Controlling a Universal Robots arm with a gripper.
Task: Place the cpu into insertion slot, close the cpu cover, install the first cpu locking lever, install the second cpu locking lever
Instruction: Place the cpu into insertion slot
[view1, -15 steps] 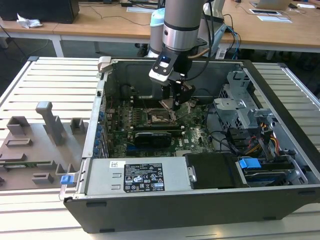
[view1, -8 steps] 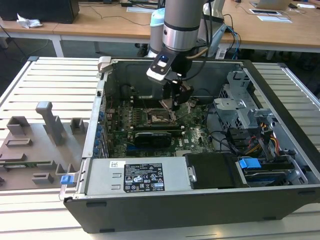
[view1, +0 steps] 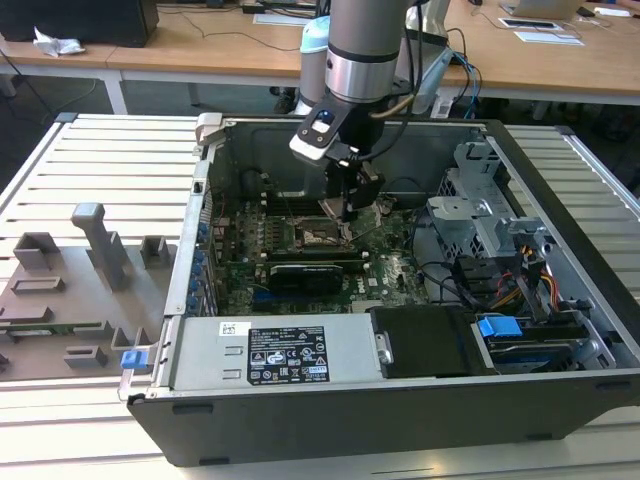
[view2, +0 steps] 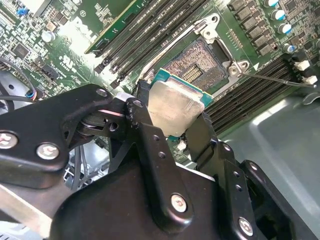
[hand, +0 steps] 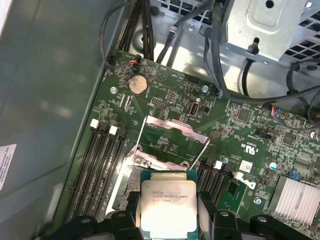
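Gripper is clamped on the square cpu, held flat with its metal top up, over the slot; the cover is raised.

The surface is a pale slatted top. Sitting straight on it are the open computer case and, at the exterior view's left, a flat brownish board with grey holders. There's a small blue piece at the case's corner, can't tell if it's attached.

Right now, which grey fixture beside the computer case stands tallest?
The upright post with a flat head; the other fixtures around it are low blocks and brackets.
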